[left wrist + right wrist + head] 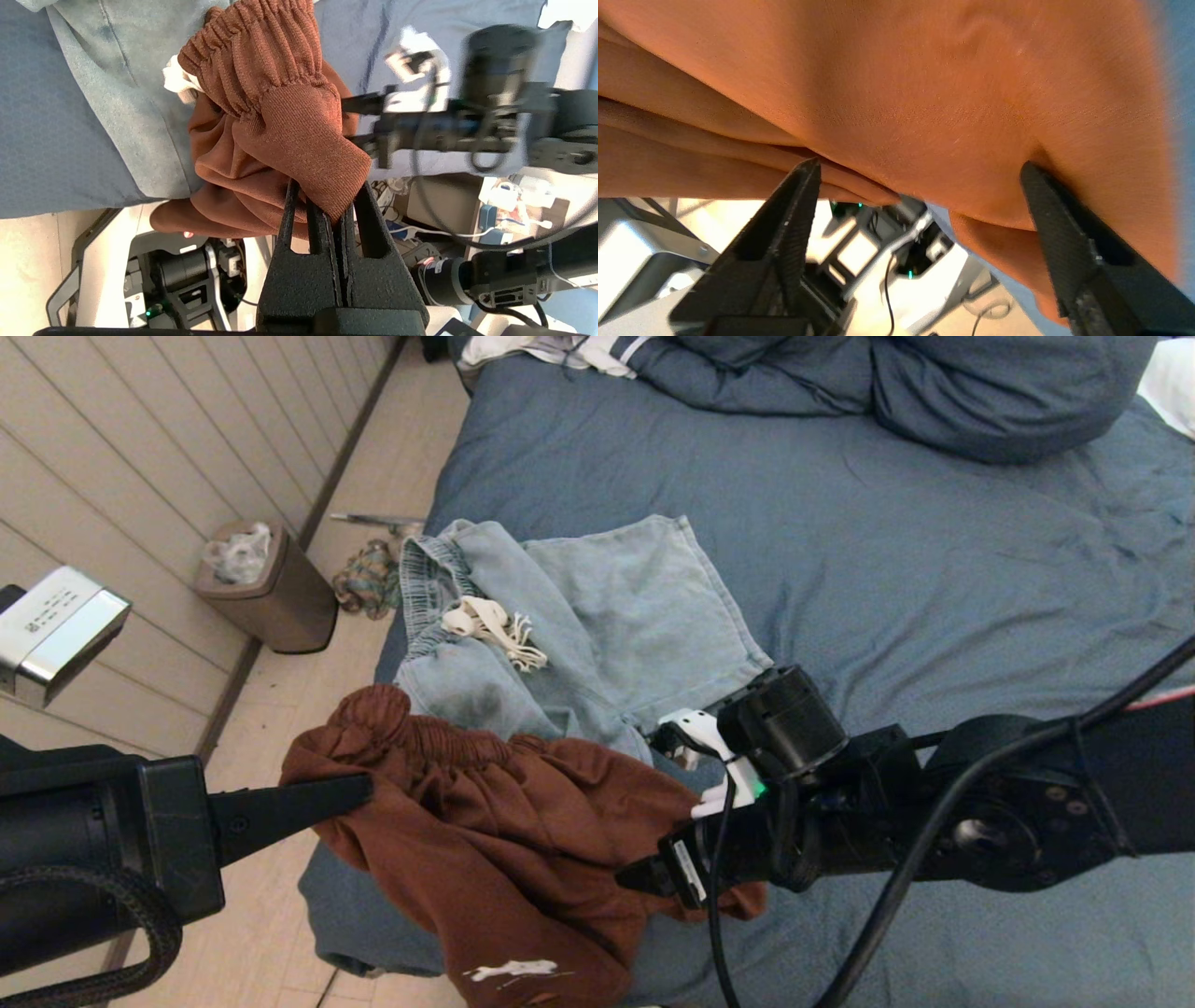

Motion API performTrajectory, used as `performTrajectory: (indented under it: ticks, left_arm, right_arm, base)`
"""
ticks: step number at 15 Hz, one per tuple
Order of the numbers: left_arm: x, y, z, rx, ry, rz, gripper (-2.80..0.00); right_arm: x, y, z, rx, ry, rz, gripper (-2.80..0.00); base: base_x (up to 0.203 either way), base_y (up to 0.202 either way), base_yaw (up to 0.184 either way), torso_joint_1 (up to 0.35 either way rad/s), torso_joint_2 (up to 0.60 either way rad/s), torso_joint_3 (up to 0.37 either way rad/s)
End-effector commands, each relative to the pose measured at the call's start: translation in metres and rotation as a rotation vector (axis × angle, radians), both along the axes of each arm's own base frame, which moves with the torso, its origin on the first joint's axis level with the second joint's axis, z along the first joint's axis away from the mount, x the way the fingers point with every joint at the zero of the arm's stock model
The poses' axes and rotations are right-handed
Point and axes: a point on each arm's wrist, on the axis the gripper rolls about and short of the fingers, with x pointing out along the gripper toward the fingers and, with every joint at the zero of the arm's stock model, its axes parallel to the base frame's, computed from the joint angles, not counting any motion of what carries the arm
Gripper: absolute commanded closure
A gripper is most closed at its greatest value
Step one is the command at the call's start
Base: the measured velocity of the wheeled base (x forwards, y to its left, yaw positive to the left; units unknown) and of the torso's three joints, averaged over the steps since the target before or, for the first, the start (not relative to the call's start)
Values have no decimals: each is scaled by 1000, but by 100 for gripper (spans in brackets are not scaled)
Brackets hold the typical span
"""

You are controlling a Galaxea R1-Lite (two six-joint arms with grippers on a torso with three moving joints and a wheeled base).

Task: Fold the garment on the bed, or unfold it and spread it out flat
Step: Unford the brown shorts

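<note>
A rust-brown garment (504,821) with an elastic waistband hangs bunched over the bed's near left corner. My left gripper (364,793) comes in from the left and is shut on the waistband's end; in the left wrist view its jaws (332,205) pinch the ribbed brown fabric (289,116). My right gripper (644,875) is at the garment's right side, open. In the right wrist view its fingertips (920,164) stand wide apart against the brown cloth (924,93), gripping nothing. The bed (934,569) has a wrinkled slate-blue cover.
Light-blue denim shorts (616,607) with a white drawstring lie on the bed just behind the brown garment. A bunched blue duvet (934,383) fills the far end. On the floor to the left stand a brown waste bin (271,583) and a wall.
</note>
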Motion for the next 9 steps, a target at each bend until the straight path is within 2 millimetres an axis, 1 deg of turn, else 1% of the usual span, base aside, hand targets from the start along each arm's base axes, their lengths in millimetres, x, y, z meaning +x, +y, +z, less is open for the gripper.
performTrajectory:
  ticks: [1, 2, 3, 4, 6, 9]
  left_arm:
    - [-1, 1, -1, -2, 2, 2, 0]
    - [-1, 1, -1, -2, 2, 2, 0]
    - [0, 1, -1, -2, 2, 3, 0]
    - [0, 0, -1, -1, 3, 1, 0]
    - [0, 0, -1, 1, 5, 3, 0]
    - [2, -2, -2, 4, 8, 3, 0]
  right_arm:
    - [5, 4, -37, -72, 81, 3, -280]
    - [7, 4, -49, -74, 80, 0, -280]
    - [4, 2, -59, -78, 86, 0, -280]
    - [-2, -1, -67, -90, 100, 5, -280]
    - [-27, -8, -81, -126, 141, 40, -280]
    - [-56, -23, -75, -119, 137, 74, -280]
  base:
    - [0, 0, 0, 0, 0, 0]
    - [0, 0, 0, 0, 0, 0]
    - [0, 0, 0, 0, 0, 0]
    - [0, 0, 0, 0, 0, 0]
    - [0, 0, 0, 0, 0, 0]
    - [0, 0, 0, 0, 0, 0]
